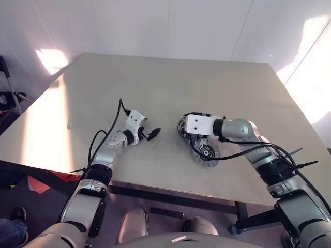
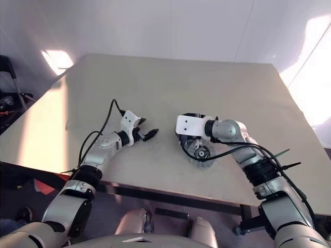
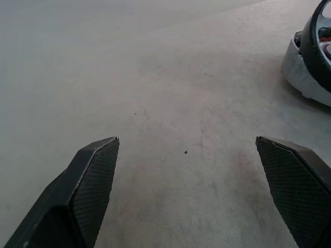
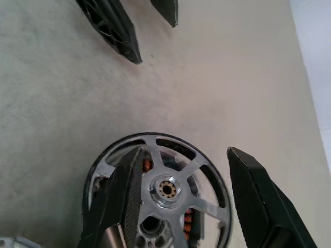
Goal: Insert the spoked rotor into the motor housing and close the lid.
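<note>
Between our right gripper's (image 4: 183, 170) parted jaws we see the spoked rotor (image 4: 166, 188) sitting in the motor housing (image 4: 98, 175) on the desk (image 1: 170, 88); one finger overlaps it. Our left gripper's (image 3: 189, 155) jaws stand wide, empty.

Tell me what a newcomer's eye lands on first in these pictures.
First, the spoked rotor, a silver wheel already sitting in the motor housing, copper windings glinting through its gaps. The right gripper hangs right over it, one black finger across the rim, the other off its edge. Next, the grey ribbed lid lying on the table beside the housing, and the left gripper standing open over bare tabletop.
</note>
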